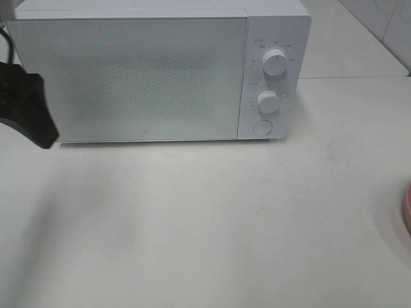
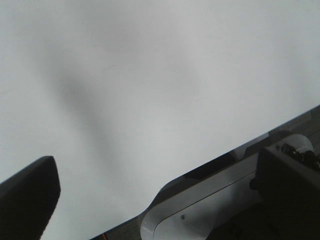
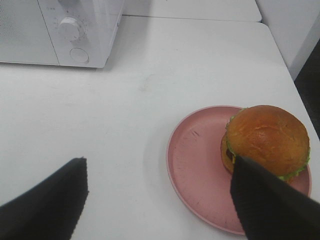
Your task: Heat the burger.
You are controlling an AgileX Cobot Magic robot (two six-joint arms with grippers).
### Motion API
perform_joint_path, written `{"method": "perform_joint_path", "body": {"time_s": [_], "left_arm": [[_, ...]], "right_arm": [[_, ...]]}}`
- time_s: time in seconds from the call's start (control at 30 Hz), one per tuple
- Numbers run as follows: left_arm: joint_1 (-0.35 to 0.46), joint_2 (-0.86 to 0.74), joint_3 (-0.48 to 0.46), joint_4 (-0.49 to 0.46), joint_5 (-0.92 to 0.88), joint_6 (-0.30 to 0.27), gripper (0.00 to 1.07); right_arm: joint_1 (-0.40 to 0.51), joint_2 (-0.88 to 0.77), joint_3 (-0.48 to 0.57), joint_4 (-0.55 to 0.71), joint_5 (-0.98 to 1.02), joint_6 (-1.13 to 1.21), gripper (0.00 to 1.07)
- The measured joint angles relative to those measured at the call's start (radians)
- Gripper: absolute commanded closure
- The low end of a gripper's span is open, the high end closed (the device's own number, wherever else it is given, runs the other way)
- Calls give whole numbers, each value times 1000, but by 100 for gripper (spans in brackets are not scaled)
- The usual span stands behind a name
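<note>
Black padded fingers (image 3: 45, 200) of the right gripper (image 3: 160, 200) fill the foreground of the right wrist view, spread wide and holding nothing. One finger overlaps the edge of the glossy golden-brown burger (image 3: 265, 137) in that view; whether it touches cannot be told.

The burger sits on a round pink plate (image 3: 195, 165), off-centre, toward the rim on the side away from the microwave. It will probably handle as soft and compressible — a stack of bun, green lettuce frill and dark patty that may shear or slide apart under a firm squeeze. Judged best hold: across the bun flanks, low enough to trap the layers, with light pressure. The glossy top may be slippery.

A white box microwave (image 1: 128, 77) with a frosted door stands well apart from the plate, door closed, two round dials (image 1: 276, 61) at its side.

The left gripper (image 2: 30, 195) shows both dark fingers, one of them over the bare white tabletop (image 2: 150, 100) — the jaws stand wide, empty. In the exterior view the burger is out of frame; only a sliver of plate shows.
</note>
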Motion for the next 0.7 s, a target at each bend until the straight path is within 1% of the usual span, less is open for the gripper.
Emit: {"method": "perform_joint_path", "body": {"time_s": [0.03, 0.07, 0.1, 0.13, 0.17, 0.2, 0.23, 0.27, 0.3, 0.33, 0.4, 0.43, 0.5, 0.53, 0.57, 0.6, 0.63, 0.67, 0.7], "left_arm": [[69, -33, 0, 27, 26, -20, 7], [69, -33, 0, 27, 26, -20, 7], [101, -49, 0, 40, 31, -24, 7], [156, -86, 2, 72, 36, -31, 7], [156, -86, 2, 72, 36, -31, 7], [185, -110, 8, 88, 36, -33, 7], [235, -161, 25, 105, 39, -42, 7], [235, -161, 25, 105, 39, -42, 7], [282, -211, 49, 116, 42, -59, 7], [282, -211, 49, 116, 42, -59, 7], [320, -296, 96, 124, 44, -71, 7], [320, -296, 96, 124, 44, -71, 7], [328, -385, 149, 137, 45, -71, 7], [328, -385, 149, 137, 45, -71, 7], [329, -418, 169, 139, 46, -72, 7], [330, -485, 208, 141, 46, -74, 7], [330, -485, 208, 141, 46, -74, 7], [330, -513, 228, 141, 46, -74, 7], [330, -579, 276, 142, 48, -75, 7]], "right_arm": [[0, 0, 0, 0, 0, 0, 31], [0, 0, 0, 0, 0, 0, 31], [0, 0, 0, 0, 0, 0, 31], [0, 0, 0, 0, 0, 0, 31], [0, 0, 0, 0, 0, 0, 31], [0, 0, 0, 0, 0, 0, 31], [0, 0, 0, 0, 0, 0, 31], [0, 0, 0, 0, 0, 0, 31], [0, 0, 0, 0, 0, 0, 31], [0, 0, 0, 0, 0, 0, 31], [0, 0, 0, 0, 0, 0, 31], [0, 0, 0, 0, 0, 0, 31], [0, 0, 0, 0, 0, 0, 31], [0, 0, 0, 0, 0, 0, 31], [0, 0, 0, 0, 0, 0, 31], [0, 0, 0, 0, 0, 0, 31], [0, 0, 0, 0, 0, 0, 31], [0, 0, 0, 0, 0, 0, 31], [0, 0, 0, 0, 0, 0, 31]]}}
